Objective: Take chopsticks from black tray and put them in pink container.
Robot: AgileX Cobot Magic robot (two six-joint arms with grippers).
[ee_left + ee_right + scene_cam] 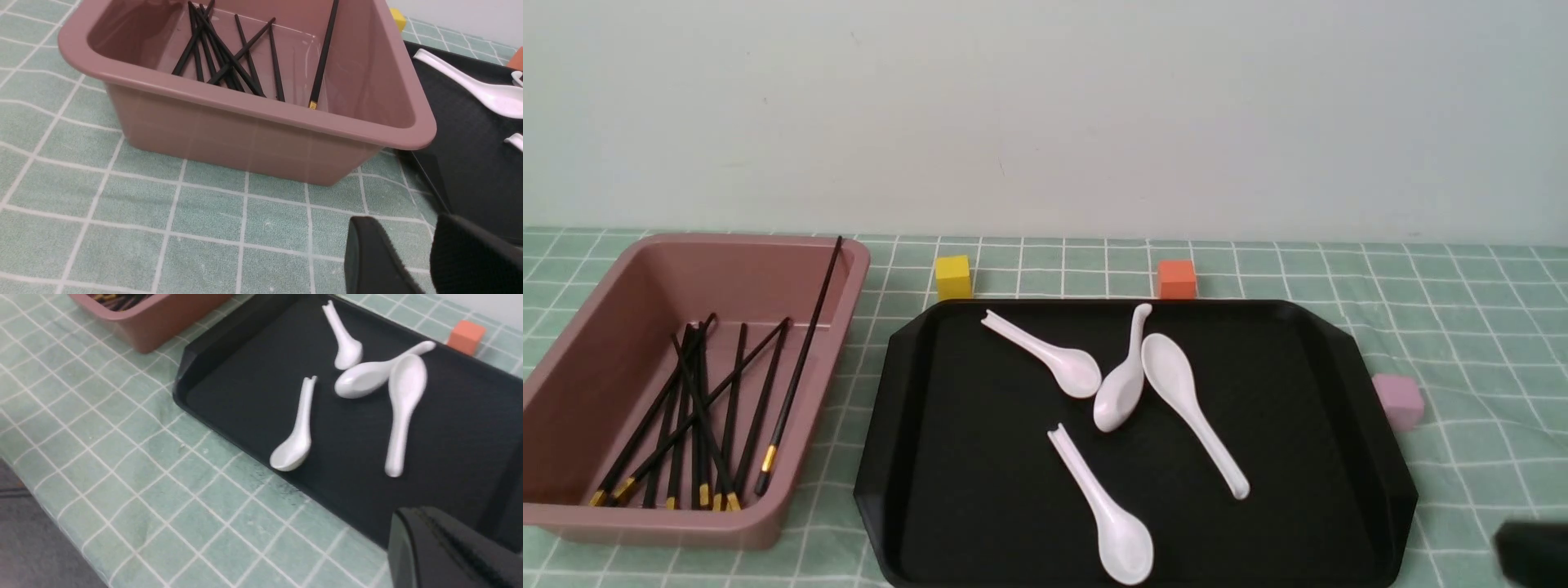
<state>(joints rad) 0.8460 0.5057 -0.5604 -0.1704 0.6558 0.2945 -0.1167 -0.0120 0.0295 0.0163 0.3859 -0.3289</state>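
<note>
Left of the black tray (pixel 1298 490), inside the pink container (pixel 605 327): chopsticks (pixel 698 425) piled up, one leaning against the far rim. On the tray, four white spoons (pixel 1176 384). Off its near right corner, right gripper (pixel 433 535) closed tight, empty. Off its near left corner, left gripper (pixel 408 228) slightly parted, holding nothing.

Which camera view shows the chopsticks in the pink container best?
The front view: all the chopsticks show in full length inside the pink container, gold bands visible. The left wrist view is closer, but the near wall hides most banded ends. The right wrist view shows only a few ends at the picture's edge.
</note>
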